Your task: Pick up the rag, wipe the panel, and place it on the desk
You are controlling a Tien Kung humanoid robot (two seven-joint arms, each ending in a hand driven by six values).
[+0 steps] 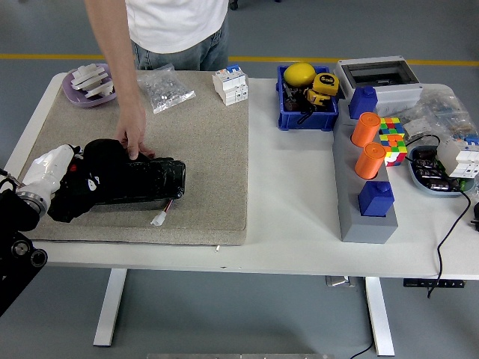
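Left hand [56,176] fingers closed on black rag [93,183], at panel's [153,179] left end. Person's hand [135,138] steadies panel; rag could snag the connector [159,218] near it.

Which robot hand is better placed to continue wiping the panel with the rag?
The left robot hand: it already grips the black rag on the panel, which a person's hand steadies. No right robot hand is in view.
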